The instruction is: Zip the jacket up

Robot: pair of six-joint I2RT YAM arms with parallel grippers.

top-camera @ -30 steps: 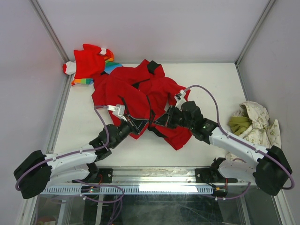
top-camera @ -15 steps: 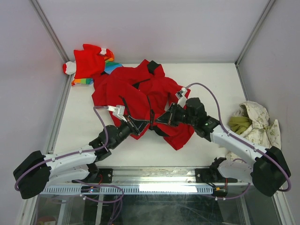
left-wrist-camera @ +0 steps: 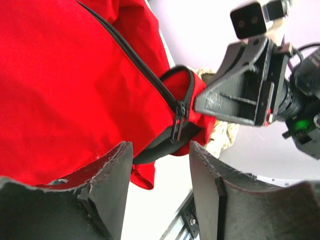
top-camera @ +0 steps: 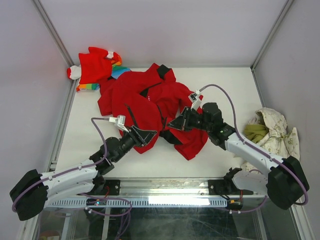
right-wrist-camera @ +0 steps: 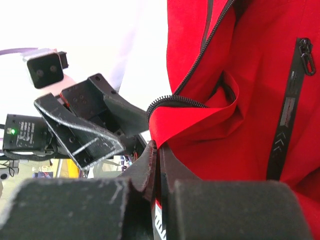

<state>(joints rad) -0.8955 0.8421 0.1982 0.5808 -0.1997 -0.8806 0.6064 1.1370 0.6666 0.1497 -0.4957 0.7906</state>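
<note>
**Hem pinned, pull waiting to be caught**

From above: look to the middle of the table (top-camera: 220, 85) for the jacket (top-camera: 150, 102). Crumpled, with its front opening turned toward the arms. Right up against the smaller red garment (top-camera: 97, 65) in the far left corner, but well apart from the cream and green cloth (top-camera: 270, 131) at the right edge. Note both grippers meeting at the near hem, the left gripper (top-camera: 145, 134) from one side and the right gripper (top-camera: 175, 123) from the other, nearly tip to tip.

Through the left wrist camera: see fingers (left-wrist-camera: 107, 175) set wide apart with nothing between them, aimed at the zipper pull (left-wrist-camera: 177, 122) dangling just beyond the tips. Probably lined up this way to close on that pull. Hard to confirm any joining of the two tracks below it, given the fold.

Through the right wrist camera: see jaws clamped tight on the jacket's bottom edge, just beside the zipper teeth (right-wrist-camera: 172, 98). Judged an anchor — holding the cloth taut, letting the pull travel along the track instead of dragging the whole garment. Next, by this reading, a close on the pull, then a draw up the track, away from the pinned hem.
</note>
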